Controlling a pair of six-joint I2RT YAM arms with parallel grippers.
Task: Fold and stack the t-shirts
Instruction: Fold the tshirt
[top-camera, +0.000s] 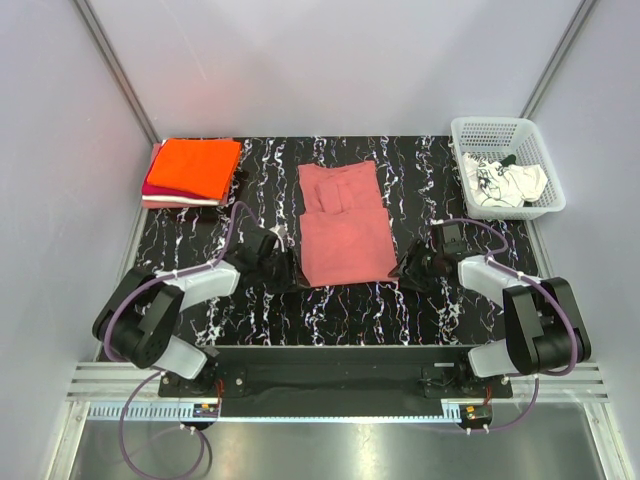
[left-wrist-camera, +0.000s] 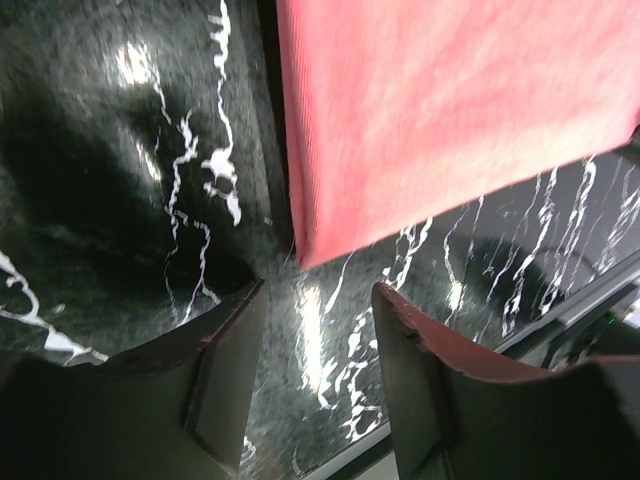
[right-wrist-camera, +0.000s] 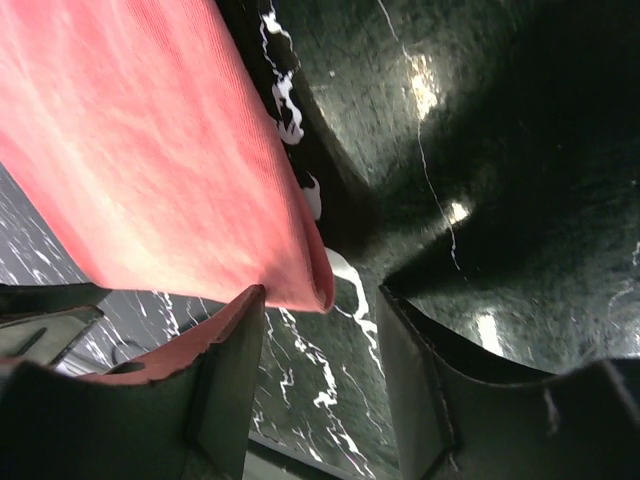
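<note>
A dusty rose-red t-shirt (top-camera: 343, 225) lies partly folded in the middle of the black marbled table (top-camera: 420, 160). My left gripper (top-camera: 287, 266) sits low at its near left corner, open, with only table between the fingers. The left wrist view shows that corner of the rose-red shirt (left-wrist-camera: 450, 110) just beyond the left gripper (left-wrist-camera: 318, 292). My right gripper (top-camera: 408, 270) is at the near right corner, also open. In the right wrist view the folded corner of the shirt (right-wrist-camera: 150, 170) reaches the mouth of the right gripper (right-wrist-camera: 320, 297), ungripped.
A folded stack stands at the back left, an orange t-shirt (top-camera: 198, 165) on top and a magenta one (top-camera: 152, 185) under it. A white mesh basket (top-camera: 540, 140) at the back right holds a white t-shirt with black print (top-camera: 500, 182).
</note>
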